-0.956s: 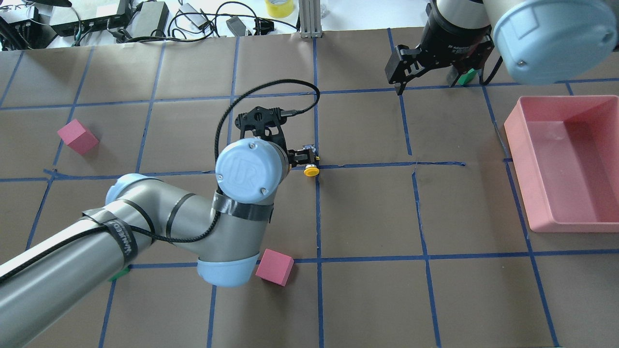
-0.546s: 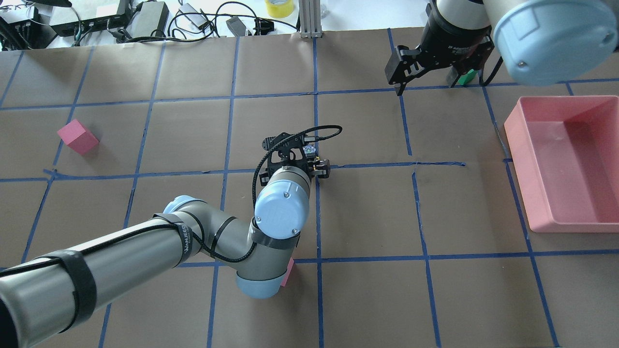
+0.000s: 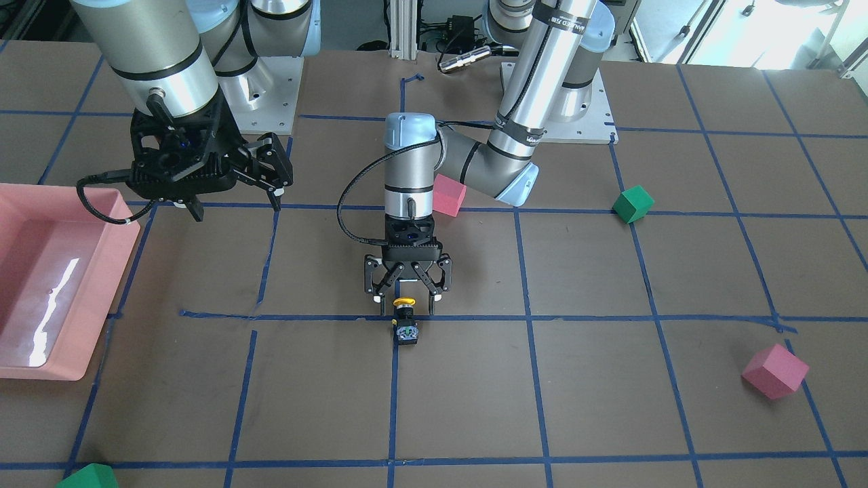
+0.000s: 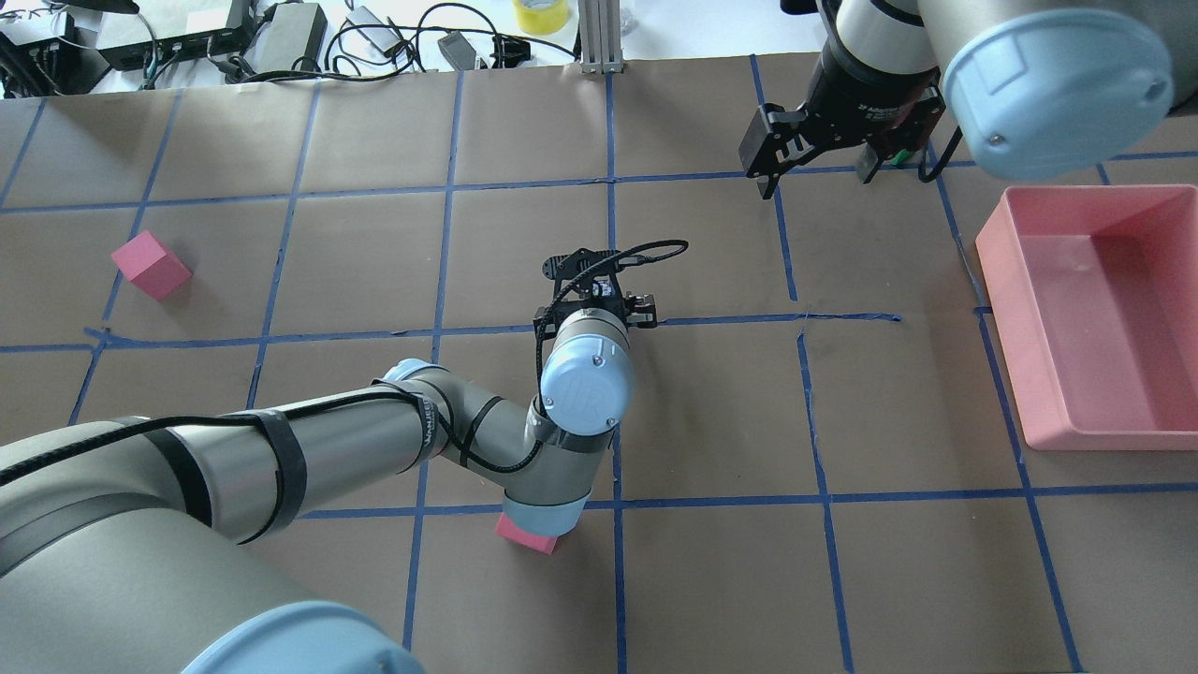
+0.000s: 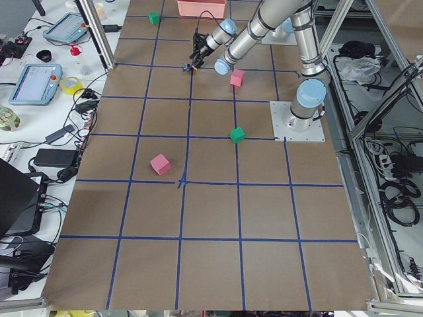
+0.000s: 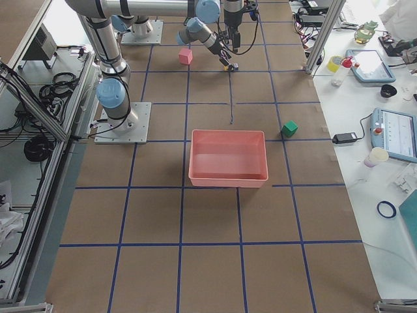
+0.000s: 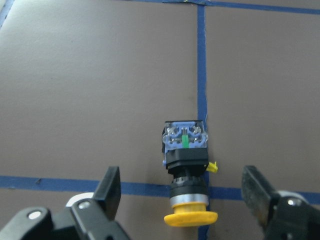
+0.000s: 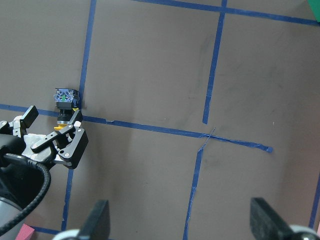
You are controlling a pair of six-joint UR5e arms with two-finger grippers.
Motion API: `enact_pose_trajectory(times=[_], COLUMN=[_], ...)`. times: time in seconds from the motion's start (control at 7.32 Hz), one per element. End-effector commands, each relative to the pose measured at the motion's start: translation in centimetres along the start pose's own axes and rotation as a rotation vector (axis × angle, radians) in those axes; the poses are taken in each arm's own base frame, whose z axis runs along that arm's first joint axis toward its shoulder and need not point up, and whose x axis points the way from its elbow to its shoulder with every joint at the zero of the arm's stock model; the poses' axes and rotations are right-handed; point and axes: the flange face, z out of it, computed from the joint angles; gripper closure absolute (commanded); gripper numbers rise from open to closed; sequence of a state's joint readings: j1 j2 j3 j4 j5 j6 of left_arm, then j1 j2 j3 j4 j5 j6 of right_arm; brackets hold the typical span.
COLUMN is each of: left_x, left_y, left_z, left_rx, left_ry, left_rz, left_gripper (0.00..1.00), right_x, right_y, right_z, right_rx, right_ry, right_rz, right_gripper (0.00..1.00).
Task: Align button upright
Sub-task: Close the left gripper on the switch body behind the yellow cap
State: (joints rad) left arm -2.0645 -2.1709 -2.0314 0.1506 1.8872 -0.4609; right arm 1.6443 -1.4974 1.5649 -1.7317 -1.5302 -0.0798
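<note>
Although the left arm has swung round in the last second, the small push-button with yellow round cap, black body and silvery-grey base block (image 7: pixel 186 159) hasn't budged. It sits on the same blue tape crossing (image 7: pixel 202 75) mid-table, lying on its side.

What changed: a second ago the left gripper (image 3: pixel 405 308) reached at the button from the side, wrist pointing across the table. Now the wrist has come round to the robot's side of it, and the gripper looks out along the button from the cap end. In the overhead view the wrist now hides the button.

Fingers (image 7: pixel 112 182) are spread wide, one either side of the cap, with clear gaps and no contact. Nothing is pinched.

My read is that this is a re-approach, not progress on the part. The grasp is lined up but not closed, and the uprighting isn't started.

Orientation:
- The long axis is flat on the brown paper-covered table (image 3: pixel 610 271), running along the tape line that heads away from the robot.
- The cap points back toward the robot base.
- The base block, its clear and blue terminal face showing, points toward the operators' side.
- It needs roughly a quarter-turn tip, cap up and block down.

The right two-finger gripper (image 3: pixel 236 203) hangs well apart near the pink plastic tray (image 3: pixel 27 369), fingers spread and empty.
</note>
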Motion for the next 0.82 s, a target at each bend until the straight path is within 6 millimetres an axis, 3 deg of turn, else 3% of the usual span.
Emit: enact_pose_trajectory(times=[0.0, 0.14, 0.27, 0.55, 0.68], left_x=[-0.5, -1.3, -1.2, -1.0, -1.0], left_y=[1.9, 3.5, 3.3, 2.8, 2.7], left_z=[1.2, 1.2, 1.1, 0.9, 0.8], left_rx=[0.009, -0.004, 0.006, 0.016, 0.019], left_ry=[0.002, -0.005, 0.002, 0.008, 0.009], left_rz=[0.018, 0.033, 0.033, 0.036, 0.037], left_gripper=[0.13, 0.14, 0.21, 0.45, 0.62], right_x=[0.0, 0.0, 0.0, 0.0, 0.0], right_y=[0.0, 0.0, 0.1, 0.1, 0.1], right_z=[0.3, 0.2, 0.2, 0.1, 0.2], right_rx=[0.000, 0.002, 0.001, 0.005, 0.002], right_ry=[-0.001, 0.001, 0.005, 0.003, -0.001], right_rz=[0.000, 0.000, 0.000, -0.002, 0.000], right_gripper=[0.00, 0.00, 0.00, 0.00, 0.00])
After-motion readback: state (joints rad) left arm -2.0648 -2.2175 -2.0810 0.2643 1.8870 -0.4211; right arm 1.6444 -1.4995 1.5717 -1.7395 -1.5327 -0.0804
